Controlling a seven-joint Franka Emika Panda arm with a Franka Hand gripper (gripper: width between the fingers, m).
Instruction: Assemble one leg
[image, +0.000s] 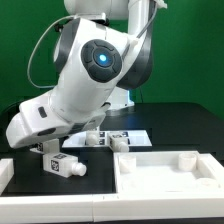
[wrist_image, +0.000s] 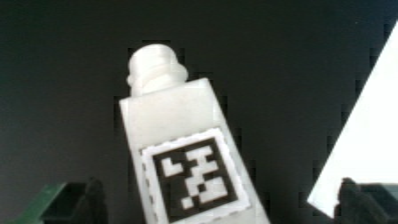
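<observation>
A leg (image: 66, 166), a stubby white peg with a black-and-white tag, lies on the black table at the exterior view's lower left. In the wrist view the leg (wrist_image: 175, 130) fills the middle, its threaded tip pointing away and its tag facing the camera. My gripper (image: 46, 149) hangs just above the leg. In the wrist view my gripper (wrist_image: 214, 206) is open. One dark fingertip (wrist_image: 64, 202) stands on each side of the leg, with a gap to each. Nothing is held.
Two more legs (image: 96, 138) (image: 121, 144) lie by the marker board (image: 134, 134) behind. The large white rimmed panel (image: 165, 181) lies at the exterior view's lower right, and a white part (image: 5, 174) sits at the left edge. A white edge (wrist_image: 370, 130) shows beside the leg.
</observation>
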